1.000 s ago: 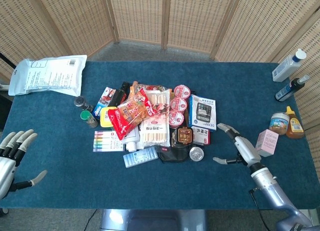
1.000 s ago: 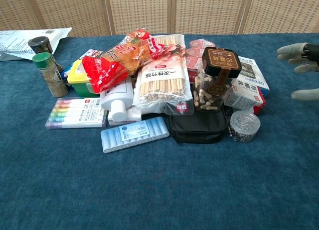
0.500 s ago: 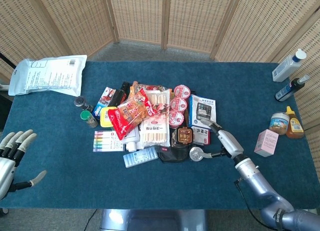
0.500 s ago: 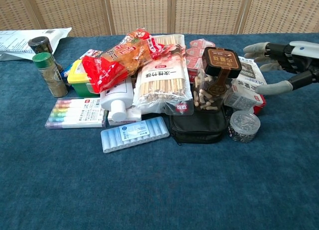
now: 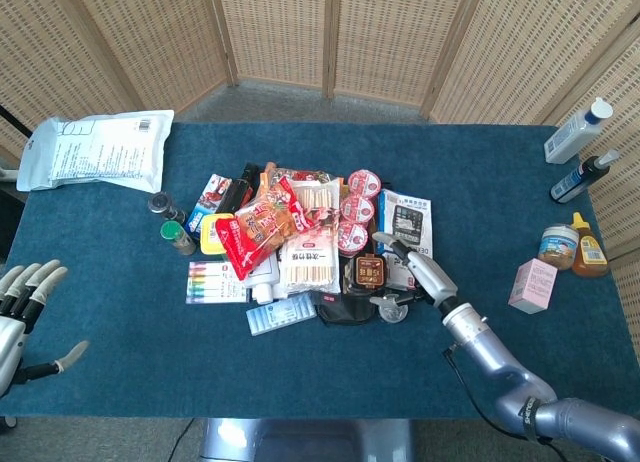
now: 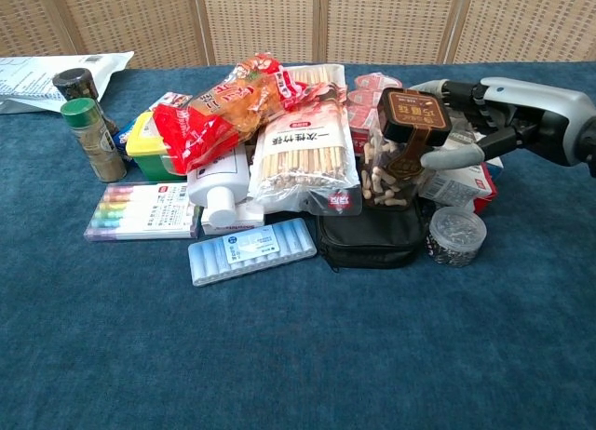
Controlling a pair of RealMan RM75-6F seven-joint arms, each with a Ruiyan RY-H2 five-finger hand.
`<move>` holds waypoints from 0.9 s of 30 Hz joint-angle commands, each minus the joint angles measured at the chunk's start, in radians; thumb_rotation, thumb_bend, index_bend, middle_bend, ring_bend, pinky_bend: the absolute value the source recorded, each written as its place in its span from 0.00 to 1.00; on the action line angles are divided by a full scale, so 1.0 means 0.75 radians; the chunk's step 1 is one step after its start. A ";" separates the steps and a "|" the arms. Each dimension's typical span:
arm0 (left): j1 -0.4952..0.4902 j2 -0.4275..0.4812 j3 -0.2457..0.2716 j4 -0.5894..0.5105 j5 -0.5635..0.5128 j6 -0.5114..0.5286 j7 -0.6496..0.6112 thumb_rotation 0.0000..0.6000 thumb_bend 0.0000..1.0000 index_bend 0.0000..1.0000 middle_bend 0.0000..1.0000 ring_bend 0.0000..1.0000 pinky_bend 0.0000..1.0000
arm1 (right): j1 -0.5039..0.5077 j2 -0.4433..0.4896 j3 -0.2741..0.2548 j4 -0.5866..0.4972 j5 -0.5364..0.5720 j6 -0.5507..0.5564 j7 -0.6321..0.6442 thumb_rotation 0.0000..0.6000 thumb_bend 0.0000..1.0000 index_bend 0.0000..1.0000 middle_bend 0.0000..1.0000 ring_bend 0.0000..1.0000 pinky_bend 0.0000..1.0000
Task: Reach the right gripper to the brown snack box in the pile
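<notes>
Where the pile's right edge meets the black pouch (image 6: 371,236), the brown snack box (image 6: 400,146) stands upright on the pouch. Right hand (image 6: 489,114) sits just beside it, fingers spread, thumb at its side, nothing gripped. Left hand (image 5: 20,312) hangs open at the table's left edge.

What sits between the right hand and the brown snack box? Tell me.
Nothing: in the chest view the right hand has its thumb at the side of the brown snack box.
</notes>
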State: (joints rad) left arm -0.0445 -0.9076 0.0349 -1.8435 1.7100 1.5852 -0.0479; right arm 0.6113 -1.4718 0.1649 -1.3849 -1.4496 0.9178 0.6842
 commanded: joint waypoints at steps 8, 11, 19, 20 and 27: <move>0.021 0.001 0.005 0.016 -0.011 0.022 -0.017 0.68 0.28 0.00 0.05 0.00 0.00 | -0.002 -0.046 0.024 0.004 0.045 0.052 -0.024 1.00 0.11 0.09 0.59 0.56 0.27; 0.025 0.000 0.006 0.023 -0.014 0.024 -0.022 0.67 0.28 0.00 0.05 0.00 0.00 | -0.008 -0.065 0.032 0.017 0.050 0.085 -0.029 1.00 0.11 0.19 0.71 0.70 0.43; 0.027 -0.007 0.004 0.040 -0.024 0.020 -0.037 0.67 0.28 0.00 0.05 0.00 0.00 | -0.019 -0.034 0.051 0.001 0.065 0.118 -0.023 1.00 0.10 0.22 0.77 0.80 0.50; 0.026 -0.009 0.004 0.041 -0.024 0.018 -0.038 0.67 0.28 0.00 0.05 0.00 0.00 | -0.018 -0.025 0.053 -0.004 0.065 0.118 -0.024 1.00 0.10 0.22 0.77 0.80 0.50; 0.028 -0.014 0.008 0.042 -0.013 0.021 -0.038 0.67 0.28 0.00 0.05 0.00 0.00 | -0.007 0.088 0.104 -0.098 0.079 0.117 -0.003 1.00 0.10 0.21 0.77 0.80 0.50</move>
State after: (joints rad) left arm -0.0233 -0.9181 0.0409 -1.8120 1.7009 1.6006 -0.0768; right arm 0.6029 -1.4264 0.2293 -1.4392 -1.3956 1.0067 0.6747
